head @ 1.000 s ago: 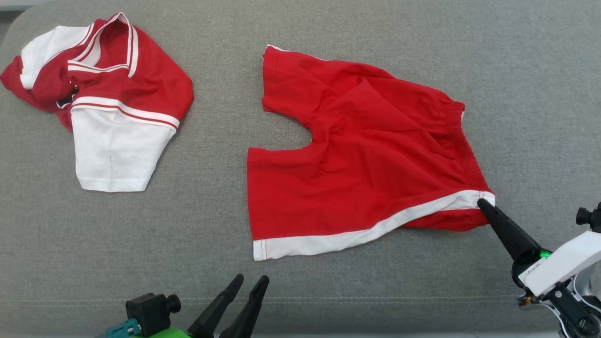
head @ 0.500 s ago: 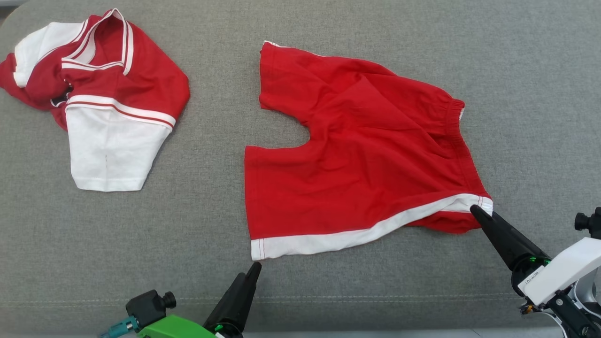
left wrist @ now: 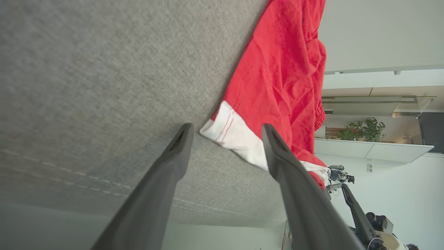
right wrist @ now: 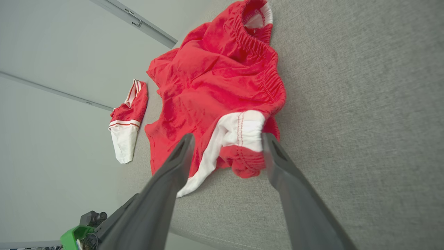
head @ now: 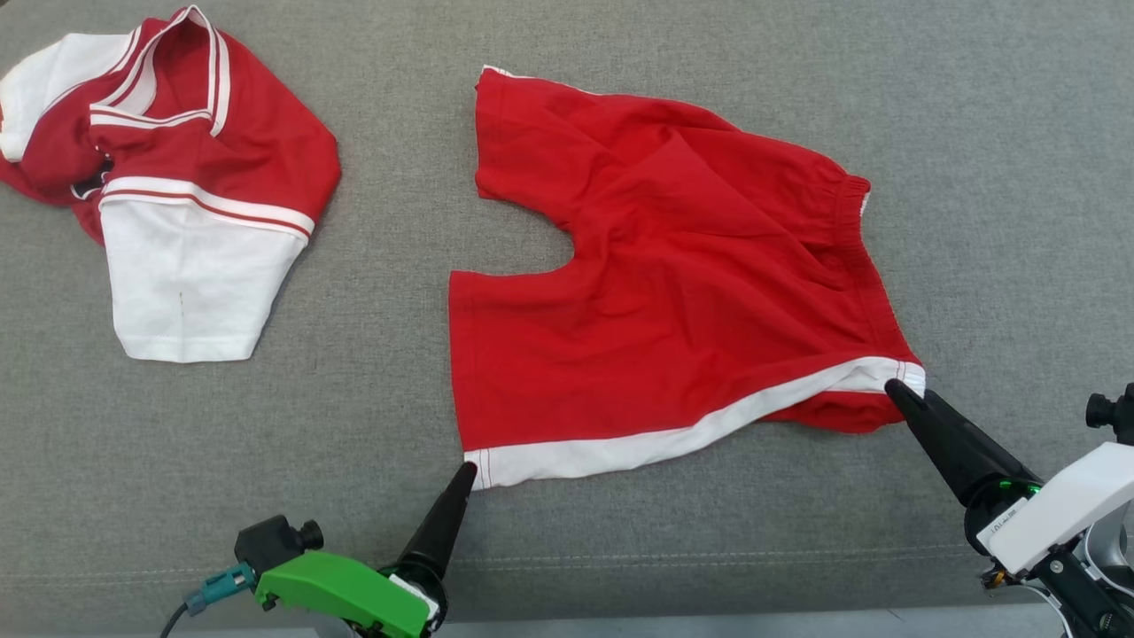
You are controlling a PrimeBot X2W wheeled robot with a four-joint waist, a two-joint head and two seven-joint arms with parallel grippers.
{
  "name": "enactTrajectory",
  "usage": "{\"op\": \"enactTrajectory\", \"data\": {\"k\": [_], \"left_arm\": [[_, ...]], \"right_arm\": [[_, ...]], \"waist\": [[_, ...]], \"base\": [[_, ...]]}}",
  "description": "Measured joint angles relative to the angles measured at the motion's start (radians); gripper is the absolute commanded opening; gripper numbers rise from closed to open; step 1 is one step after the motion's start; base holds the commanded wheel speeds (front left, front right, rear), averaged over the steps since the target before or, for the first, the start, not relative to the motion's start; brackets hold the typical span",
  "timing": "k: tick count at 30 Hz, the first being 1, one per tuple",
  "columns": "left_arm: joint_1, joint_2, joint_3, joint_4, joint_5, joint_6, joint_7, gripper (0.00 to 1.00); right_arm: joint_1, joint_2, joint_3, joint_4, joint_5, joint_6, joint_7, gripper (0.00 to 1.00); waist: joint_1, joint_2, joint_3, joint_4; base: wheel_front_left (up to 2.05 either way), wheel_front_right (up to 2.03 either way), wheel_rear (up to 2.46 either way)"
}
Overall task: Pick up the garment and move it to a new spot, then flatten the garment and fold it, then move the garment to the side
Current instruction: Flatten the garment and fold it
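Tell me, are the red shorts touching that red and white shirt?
Apart. The head view shows a stretch of bare grey cushion between the shorts and the shirt.
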Motion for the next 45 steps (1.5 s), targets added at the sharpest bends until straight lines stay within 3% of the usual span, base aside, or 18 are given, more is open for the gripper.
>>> {"op": "enactTrajectory", "data": {"k": [19, 20, 22, 25, 26, 28, 35, 39, 42, 45], "left_arm": [[-0.078, -0.005, -0.032, 0.078, -0.011, -0.022, 0.053, 1.0], [-0.081, -0.005, -0.035, 0.079, -0.011, -0.025, 0.053, 0.72], [-0.091, -0.005, -0.041, 0.085, -0.011, -0.025, 0.058, 0.0], [-0.099, -0.008, -0.047, 0.087, -0.011, -0.025, 0.067, 0.0], [-0.1, -0.009, -0.039, 0.086, -0.011, -0.025, 0.064, 0.0], [-0.1, -0.007, -0.02, 0.074, -0.011, -0.025, 0.054, 0.0], [-0.104, 0.02, 0.054, -0.018, -0.028, -0.033, 0.011, 0.0], [-0.104, 0.031, 0.052, -0.05, -0.03, -0.033, 0.011, 0.0], [-0.101, 0.035, 0.047, -0.069, -0.03, -0.033, 0.011, 0.0], [-0.094, 0.035, 0.04, -0.08, -0.03, -0.033, 0.011, 0.0]], "right_arm": [[0.0, -0.006, -0.003, -0.031, -0.009, -0.012, 0.003, 0.99], [0.0, -0.006, -0.003, -0.032, -0.01, -0.012, 0.003, 0.99], [0.0, -0.005, -0.003, -0.033, -0.014, -0.019, 0.003, 0.98], [0.0, -0.005, -0.002, -0.033, -0.017, -0.019, 0.003, 0.93], [0.0, -0.005, -0.001, -0.033, -0.017, -0.019, 0.003, 0.76], [0.0, -0.004, 0.0, -0.033, -0.017, -0.019, 0.003, 0.66], [0.007, -0.001, 0.005, -0.024, -0.016, -0.019, 0.0, 0.75], [0.025, 0.004, 0.012, -0.021, -0.01, -0.019, 0.0, 0.87], [0.04, 0.03, 0.02, -0.028, 0.036, -0.019, 0.011, 1.0], [0.075, 0.081, 0.052, -0.044, 0.107, -0.008, 0.029, 1.0]], "waist": [[0.0, 0.0, 0.029, -0.012], [0.0, 0.0, 0.03, -0.013], [0.0, 0.0, 0.031, -0.014], [0.0, 0.0, 0.032, -0.014], [0.0, 0.0, 0.031, -0.014], [0.0, 0.0, 0.031, -0.014], [0.0, 0.0, 0.024, -0.011], [0.0, 0.0, 0.02, -0.008], [0.0, 0.0, 0.018, -0.005], [0.0, 0.0, 0.018, -0.003]], "base": [[0.0, 0.0, 0.0], [0.0, 0.0, 0.0], [0.0, 0.0, 0.0], [0.0, 0.0, 0.0], [0.0, 0.0, 0.0], [0.0, 0.0, 0.0], [0.0, 0.0, 0.0], [0.0, 0.0, 0.0], [0.0, 0.0, 0.0], [0.0, 0.0, 0.0]]}}
